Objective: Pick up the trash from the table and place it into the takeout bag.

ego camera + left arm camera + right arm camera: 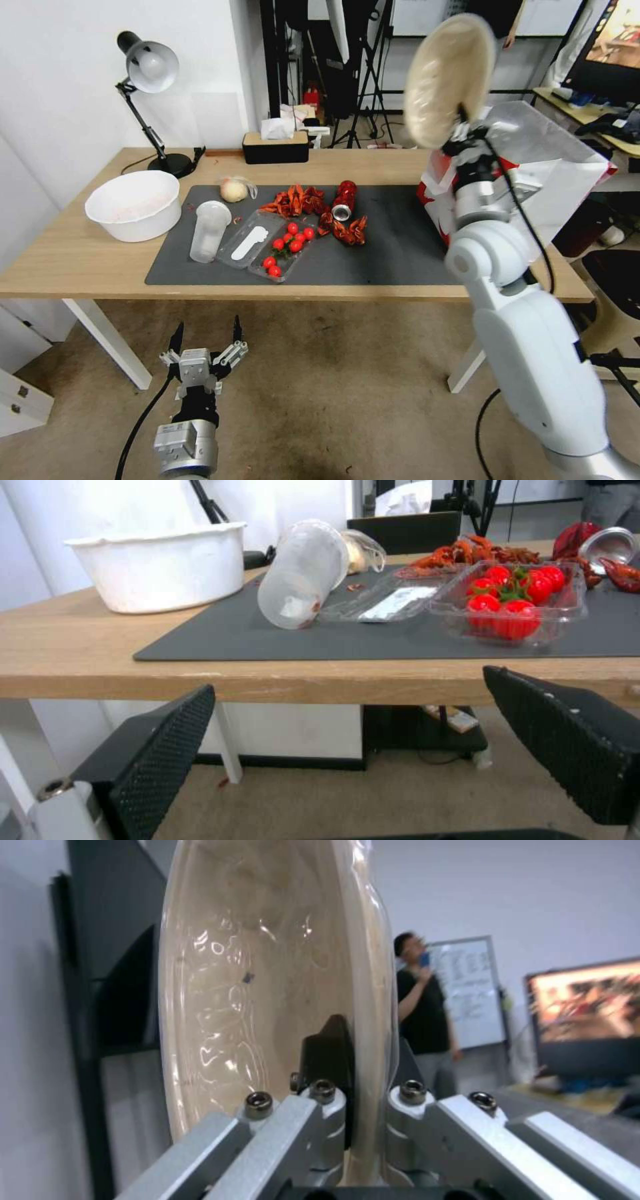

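Takeout bag stands right of the can.

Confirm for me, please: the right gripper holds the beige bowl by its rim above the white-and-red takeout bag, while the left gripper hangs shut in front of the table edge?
Not quite. The left gripper is open, its fingers spread wide, as the head view shows. The rest stands: it hangs in front of the edge of the light-wood table, and the right gripper holds the beige bowl by its rim above the white-and-red takeout bag.

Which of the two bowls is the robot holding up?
The beige bowl, pinched on edge by the right gripper above the takeout bag. The white bowl sits untouched on the table.
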You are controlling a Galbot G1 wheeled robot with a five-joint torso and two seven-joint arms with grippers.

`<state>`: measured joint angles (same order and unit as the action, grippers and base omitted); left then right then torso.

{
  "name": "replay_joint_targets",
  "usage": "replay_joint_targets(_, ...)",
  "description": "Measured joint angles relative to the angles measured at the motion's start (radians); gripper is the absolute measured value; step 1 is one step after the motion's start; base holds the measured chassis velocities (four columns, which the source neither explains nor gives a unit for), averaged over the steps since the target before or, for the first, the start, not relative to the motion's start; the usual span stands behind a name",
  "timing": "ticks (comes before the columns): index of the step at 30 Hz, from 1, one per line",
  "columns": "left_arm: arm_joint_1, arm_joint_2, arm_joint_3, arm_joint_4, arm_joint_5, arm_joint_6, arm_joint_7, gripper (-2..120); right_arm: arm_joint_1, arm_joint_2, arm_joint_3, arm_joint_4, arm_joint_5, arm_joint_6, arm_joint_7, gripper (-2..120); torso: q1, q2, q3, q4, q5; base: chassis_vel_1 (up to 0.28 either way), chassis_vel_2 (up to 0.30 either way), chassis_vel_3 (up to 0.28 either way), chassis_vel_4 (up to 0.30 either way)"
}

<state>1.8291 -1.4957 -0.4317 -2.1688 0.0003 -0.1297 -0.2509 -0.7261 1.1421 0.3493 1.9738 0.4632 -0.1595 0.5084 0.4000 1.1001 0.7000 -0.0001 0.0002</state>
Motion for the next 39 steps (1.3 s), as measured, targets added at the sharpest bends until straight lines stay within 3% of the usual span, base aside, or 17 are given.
replay_joint_targets(14, 0.011, 0.000, -0.001, -0.008, -0.001, -0.006, 0.000, 100, 0.013, -0.028, 0.064, -0.100, -0.127, -0.015, 0.065, 0, 0.000, 0.000, 0.000, 0.0001, -0.0002, 0.000, 0.000, 0.000, 0.000)
replay_joint_targets(20, 0.022, 0.000, -0.003, -0.014, -0.001, -0.007, 0.004, 100, 0.013, -0.032, 0.076, -0.113, -0.125, -0.016, 0.058, 22, 0.000, 0.000, 0.000, 0.0001, -0.0002, 0.000, 0.000, 0.000, 0.000)
replay_joint_targets(22, 0.022, -0.001, -0.003, -0.014, -0.001, -0.007, 0.004, 100, 0.012, -0.032, 0.076, -0.113, -0.124, -0.016, 0.057, 24, 0.000, 0.000, 0.000, 0.0001, -0.0002, 0.000, 0.000, 0.000, 0.000)
replay_joint_targets(24, 0.022, -0.001, -0.002, -0.014, 0.000, -0.007, 0.004, 100, 0.007, -0.031, 0.078, -0.116, -0.121, -0.013, 0.051, 37, 0.000, 0.000, 0.000, 0.0001, -0.0002, 0.000, 0.000, 0.000, 0.000)
replay_joint_targets(30, 0.021, -0.001, -0.001, -0.014, 0.000, -0.007, 0.004, 100, 0.001, -0.027, 0.076, -0.116, -0.119, -0.013, 0.049, 54, 0.000, 0.000, 0.000, 0.0001, -0.0003, 0.000, 0.000, 0.000, 0.000)
replay_joint_targets(34, 0.020, 0.000, -0.001, -0.014, -0.002, -0.007, 0.004, 100, -0.004, -0.025, 0.067, -0.101, -0.093, -0.004, 0.024, 74, 0.000, 0.000, 0.000, 0.0001, -0.0002, 0.000, 0.000, 0.000, 0.000)
replay_joint_targets(39, 0.016, 0.000, 0.000, -0.014, -0.004, -0.007, 0.004, 100, -0.009, -0.024, 0.062, -0.070, -0.047, -0.003, 0.004, 88, 0.000, 0.000, 0.000, 0.0001, -0.0003, 0.000, 0.000, 0.000, 0.000)
